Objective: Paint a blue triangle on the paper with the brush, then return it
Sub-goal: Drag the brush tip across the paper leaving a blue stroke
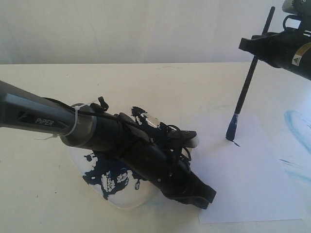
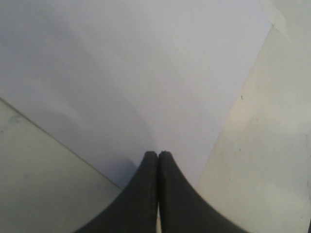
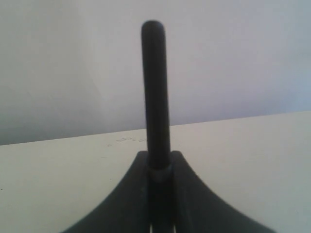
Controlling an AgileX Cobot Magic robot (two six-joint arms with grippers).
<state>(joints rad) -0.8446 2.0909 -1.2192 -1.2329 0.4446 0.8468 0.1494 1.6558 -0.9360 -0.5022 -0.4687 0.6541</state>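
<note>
The brush stands steeply tilted, and its blue-stained tip touches the paper near the sheet's upper middle. A short dark-blue mark lies beside the tip; the blue triangle is not in view. My right gripper is shut on the brush high on its handle. In the right wrist view the handle rises from between the jaws of the right gripper. My left gripper is shut with nothing in it, down at the paper's near left corner. In the left wrist view its tips sit over the paper.
A white plate smeared with dark-blue paint lies left of the paper, mostly under my left arm. Faint light-blue smears mark the surface to the right of the sheet. Bare table stretches behind.
</note>
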